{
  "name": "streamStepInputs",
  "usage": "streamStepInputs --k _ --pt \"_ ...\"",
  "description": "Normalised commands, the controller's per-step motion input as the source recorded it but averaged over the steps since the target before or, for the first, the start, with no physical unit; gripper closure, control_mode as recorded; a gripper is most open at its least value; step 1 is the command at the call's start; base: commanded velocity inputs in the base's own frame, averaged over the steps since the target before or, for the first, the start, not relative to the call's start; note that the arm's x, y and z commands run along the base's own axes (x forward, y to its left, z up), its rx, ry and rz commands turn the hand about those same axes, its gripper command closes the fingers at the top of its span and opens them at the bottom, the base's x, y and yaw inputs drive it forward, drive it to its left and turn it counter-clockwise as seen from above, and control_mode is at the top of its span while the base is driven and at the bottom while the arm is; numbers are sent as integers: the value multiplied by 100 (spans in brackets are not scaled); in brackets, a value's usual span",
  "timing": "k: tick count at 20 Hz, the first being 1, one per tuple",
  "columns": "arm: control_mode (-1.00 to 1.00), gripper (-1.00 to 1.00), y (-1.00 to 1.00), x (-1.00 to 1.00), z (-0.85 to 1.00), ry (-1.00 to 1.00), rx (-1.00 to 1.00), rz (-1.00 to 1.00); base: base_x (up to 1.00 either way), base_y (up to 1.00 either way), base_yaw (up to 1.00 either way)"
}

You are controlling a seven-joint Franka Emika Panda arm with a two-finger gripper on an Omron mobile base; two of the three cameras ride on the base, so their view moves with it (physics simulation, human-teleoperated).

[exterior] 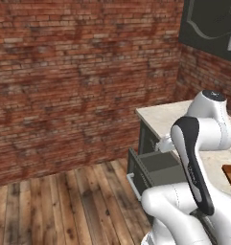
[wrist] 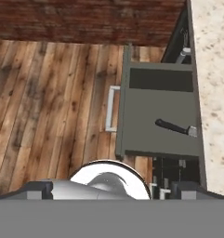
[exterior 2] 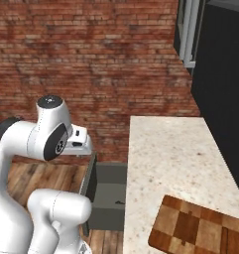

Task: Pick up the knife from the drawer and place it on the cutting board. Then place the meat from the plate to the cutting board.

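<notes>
You'll find the black-handled knife (wrist: pixel 174 127) lying inside the open dark grey-green box drawer (wrist: pixel 160 114), its blade end running under the speckled beige stone counter (exterior 2: pixel 165 163). The checkered brown wooden cutting board (exterior 2: pixel 200 225) sits on that counter. Your pincer stands spread wide above the drawer, holding nothing.

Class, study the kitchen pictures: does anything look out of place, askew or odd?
Nothing is spilled or damaged. The drawer stands pulled out over the wooden floor, and the knife lies slantwise inside it, its blade end running under the counter edge. The cutting board is bare.
</notes>
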Motion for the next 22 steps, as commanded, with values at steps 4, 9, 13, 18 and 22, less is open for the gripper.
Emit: streamStepInputs --k 4,9,13,18,22 --pt "-100 -100 2 33 -56 15 -3 0 0 0 0" --pt "-100 -100 -1 29 -78 17 4 1 0 0 0" --pt "-100 -100 0 26 -68 1 16 0 0 0 0" --pt "-100 -100 0 24 -77 0 7 0 0 0 0" --pt "-100 -100 1 27 -57 0 0 0 0 0 0"
